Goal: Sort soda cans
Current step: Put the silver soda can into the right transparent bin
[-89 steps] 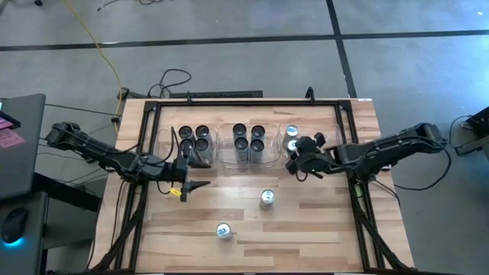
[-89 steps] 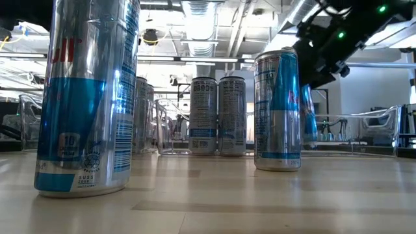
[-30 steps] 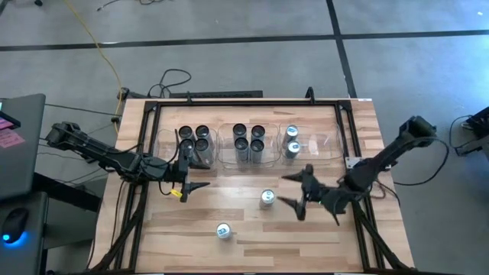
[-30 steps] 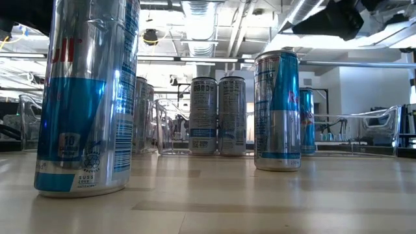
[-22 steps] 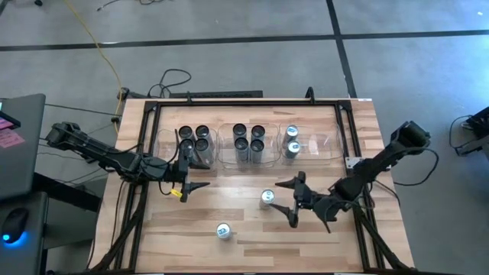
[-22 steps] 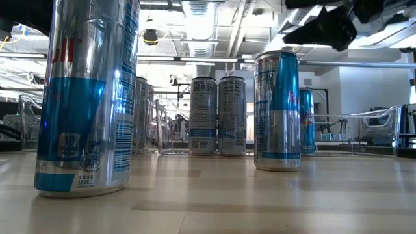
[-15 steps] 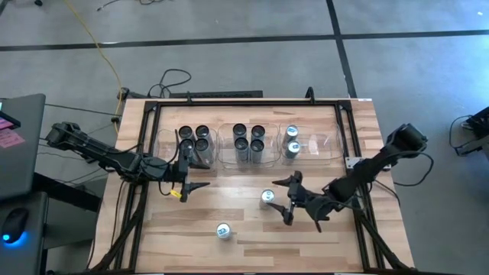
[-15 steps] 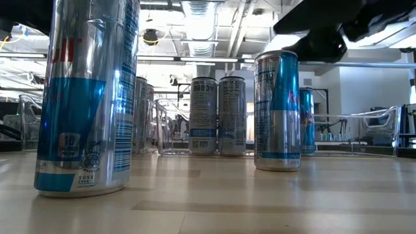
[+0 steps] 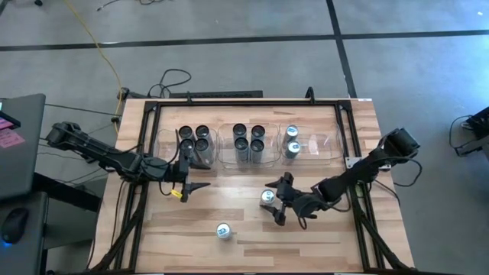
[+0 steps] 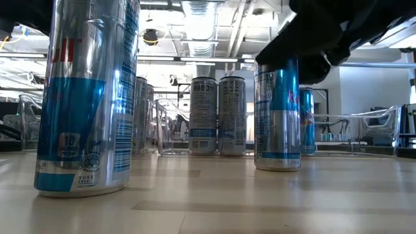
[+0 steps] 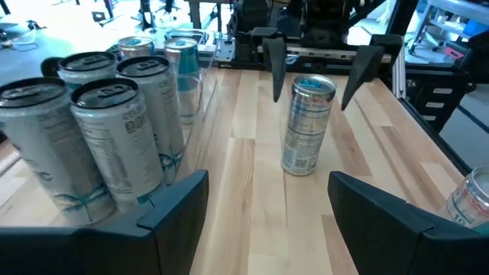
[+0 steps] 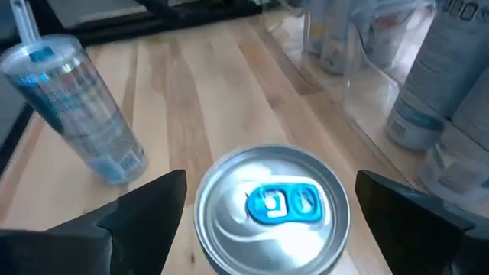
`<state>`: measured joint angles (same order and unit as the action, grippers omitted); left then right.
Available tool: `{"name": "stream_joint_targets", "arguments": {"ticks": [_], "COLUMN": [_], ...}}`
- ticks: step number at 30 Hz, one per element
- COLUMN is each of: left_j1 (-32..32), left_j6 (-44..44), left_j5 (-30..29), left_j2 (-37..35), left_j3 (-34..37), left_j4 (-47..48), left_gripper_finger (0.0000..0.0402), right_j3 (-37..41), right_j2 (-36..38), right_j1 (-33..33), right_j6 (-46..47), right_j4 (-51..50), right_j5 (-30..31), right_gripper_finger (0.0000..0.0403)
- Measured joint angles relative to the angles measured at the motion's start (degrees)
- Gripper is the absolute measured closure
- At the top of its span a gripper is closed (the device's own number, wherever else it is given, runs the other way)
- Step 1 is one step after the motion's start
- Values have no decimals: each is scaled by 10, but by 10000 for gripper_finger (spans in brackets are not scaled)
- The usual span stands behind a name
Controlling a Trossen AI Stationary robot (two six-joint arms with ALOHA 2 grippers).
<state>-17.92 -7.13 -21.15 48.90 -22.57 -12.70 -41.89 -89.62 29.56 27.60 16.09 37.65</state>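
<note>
Two loose soda cans stand upright on the pale wooden plank table point(image 9: 321, 244), both slim silver cylinders with blue-and-white print and light tops with a blue tab. Using the middle clear bin point(image 9: 249, 145) as landmark: the nearer-centre can point(image 9: 267, 197) sits in front of that bin, a bit to its right; the front can point(image 9: 222, 231) is farther out from the bin, toward the table's front edge.

Right gripper point(image 9: 280, 198) is at the nearer-centre can, dark fingers spread wide, one on each side of it, not closed on it. Right wrist view looks down on the can's shiny round top between the two fingers point(image 12: 145, 206), gaps showing on both sides; the front can shows beyond as a ribbed-looking silver-blue tube point(image 12: 72, 107).

Left gripper point(image 9: 192, 186) hangs in front of the left clear bin point(image 9: 164, 145), left of the middle bin, fingers apart and empty.

High view only: four dark-topped cans point(image 9: 248, 138) in the middle bin, four in the left bin point(image 9: 197, 138), two light-topped cans point(image 9: 292, 138) in the right bin. Low view only: glossy printed can sides, and the dark right gripper's bulk low over the nearer-centre can's top point(image 10: 278, 114). Left wrist view shows grey matte labels on the binned cans point(image 11: 114, 130)
</note>
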Motion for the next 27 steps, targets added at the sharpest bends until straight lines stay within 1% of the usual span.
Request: {"name": "stream_joint_targets", "arguments": {"ticks": [3,5,8,12,15,17,21,23,27], "left_j1": [-1,-1,-1,-1,-1,-1,-1,-1,-1], "left_j6": [5,9,21,31,34,37,48,48,47], "left_j5": [3,3,3,4,4,4,4,4,4], "left_j2": [24,49,91,142,168,177,181,182,182], "left_j3": [4,6,7,7,7,3,-6,-7,-8], "left_j4": [-34,-61,-100,-160,-193,-196,-194,-192,-193], "left_gripper_finger": [136,136,136,136,136,136,136,136,136], "right_j3": [-5,-5,-5,-6,-6,-5,-5,-5,-5], "right_j2": [0,0,1,1,6,15,56,86,147], "right_j1": [-4,-2,1,5,8,12,27,37,60], "right_j6": [23,36,53,54,54,56,66,82,132], "right_j4": [-31,-45,-52,-51,-57,-70,-115,-156,-261], "right_j5": [-3,-4,-4,-2,-1,-2,-1,16,75], "right_gripper_finger": [24,52,111,192,195,195,195,195,190]}}
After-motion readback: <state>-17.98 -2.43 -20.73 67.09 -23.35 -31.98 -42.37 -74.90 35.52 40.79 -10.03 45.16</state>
